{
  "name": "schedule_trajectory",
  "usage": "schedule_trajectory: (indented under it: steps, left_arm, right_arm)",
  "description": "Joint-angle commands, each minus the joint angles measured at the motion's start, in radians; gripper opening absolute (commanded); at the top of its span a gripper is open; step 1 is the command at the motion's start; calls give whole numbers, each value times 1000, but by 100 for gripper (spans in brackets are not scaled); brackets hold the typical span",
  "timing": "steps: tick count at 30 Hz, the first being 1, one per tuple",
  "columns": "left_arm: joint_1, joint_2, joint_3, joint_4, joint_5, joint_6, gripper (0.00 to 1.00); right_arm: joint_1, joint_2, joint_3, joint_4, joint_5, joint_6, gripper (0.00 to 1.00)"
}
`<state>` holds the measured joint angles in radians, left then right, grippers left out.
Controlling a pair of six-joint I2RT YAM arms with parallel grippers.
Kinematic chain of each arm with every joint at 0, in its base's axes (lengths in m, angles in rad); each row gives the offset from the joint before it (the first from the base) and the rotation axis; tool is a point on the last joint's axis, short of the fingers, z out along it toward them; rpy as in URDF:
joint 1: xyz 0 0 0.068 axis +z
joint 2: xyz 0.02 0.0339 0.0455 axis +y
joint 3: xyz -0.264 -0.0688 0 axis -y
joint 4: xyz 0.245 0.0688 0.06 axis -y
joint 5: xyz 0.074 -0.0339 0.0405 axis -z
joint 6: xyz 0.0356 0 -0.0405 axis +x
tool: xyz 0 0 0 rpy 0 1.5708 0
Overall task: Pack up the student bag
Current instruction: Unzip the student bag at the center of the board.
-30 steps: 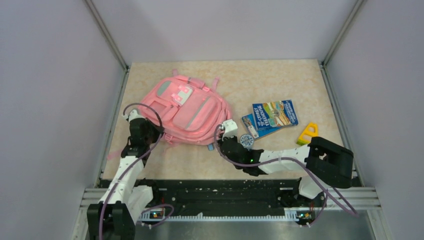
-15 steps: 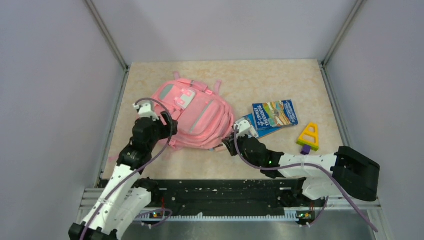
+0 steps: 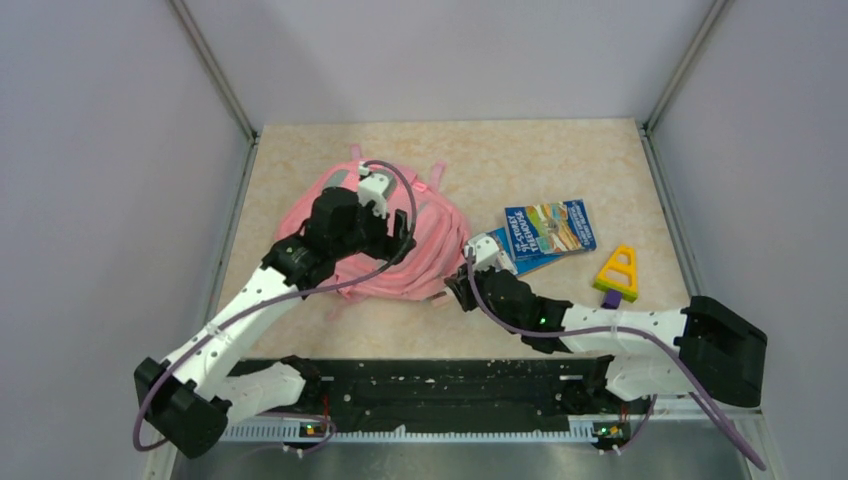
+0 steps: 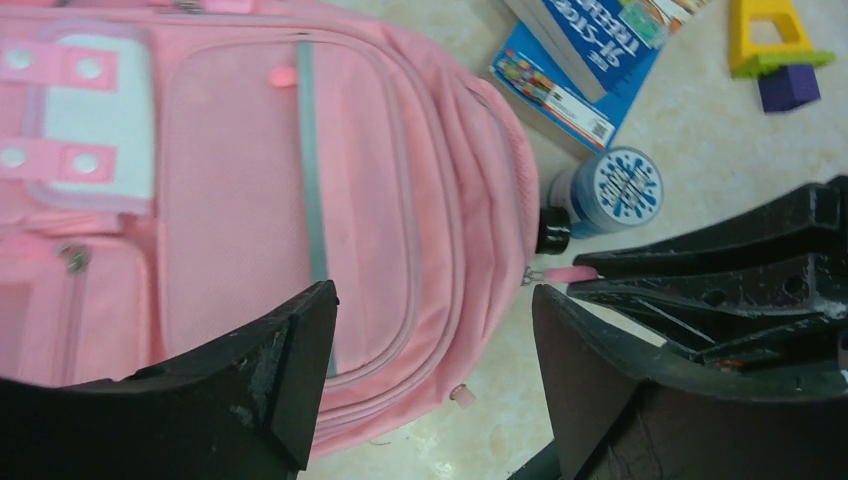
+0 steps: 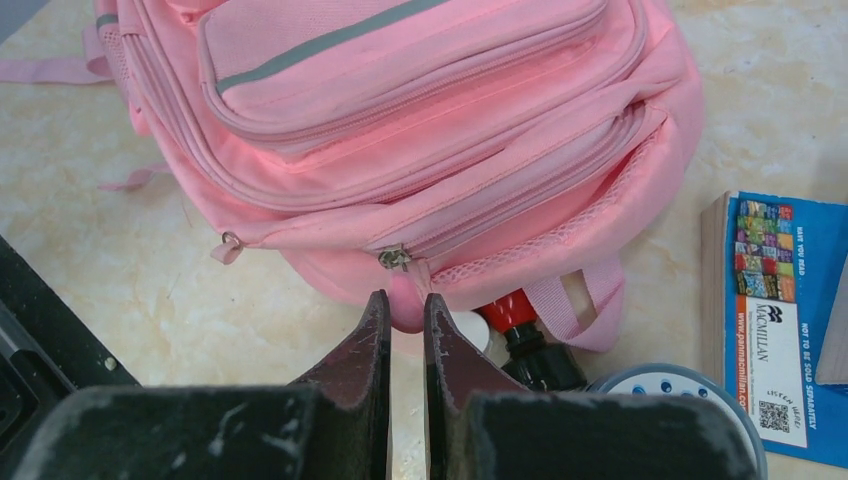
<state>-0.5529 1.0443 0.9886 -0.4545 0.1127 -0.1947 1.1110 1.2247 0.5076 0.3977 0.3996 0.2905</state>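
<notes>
While the left gripper (image 4: pixel 432 310) hangs over the front pockets of the student bag (image 3: pixel 435 235), jaws wide apart and nothing in them, the right gripper (image 5: pixel 405 305) sits at the bag's near-right corner, jaws pinched together on a pink zip pull (image 4: pixel 570 272). The bag lies flat on the counter (image 3: pixel 560 160), front side up, zips look closed from here. Just right of the bag: a stack of blue books (image 3: pixel 548 228), with a tub with a blue-and-white lid standing beside the bag, just in front of the books. A red-and-black item (image 5: pixel 520 335) pokes out at the bag's edge by a strap loop, can't tell what it is. Further right of the bag, past the books: a yellow block (image 3: pixel 620 268) touching a purple block (image 3: pixel 612 297).
</notes>
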Motion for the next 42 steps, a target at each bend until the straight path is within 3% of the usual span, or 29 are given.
schedule_trajectory:
  steps: [1,9,12,18,25,33,40,42]
  left_arm:
    - [-65,87,27,68,158,125,75]
    - [-109,64,-138,232,223,176,71]
    - [-144,109,-150,217,110,177,71]
    - [-210,216,-101,167,54,187,69]
    - [-253,234,-112,168,-94,221,58]
    - [-268,265,-102,163,-149,201,39]
    - [-269,230,-80,133,-164,176,3]
    - [-268,213,-83,134,-162,181,0]
  right_arm:
    - [-4,-50,54,9,67,25,0]
    - [-9,-57,14,68,75,69,0]
    - [-10,-53,13,72,67,78,0]
    - [-19,-59,6,64,77,82,0]
    - [-22,-68,-3,74,69,85,0]
    - [-23,-55,-18,93,59,94,0]
    - [-23,-18,-14,113,90,70,0]
    - [-23,-1,-3,104,116,62,0]
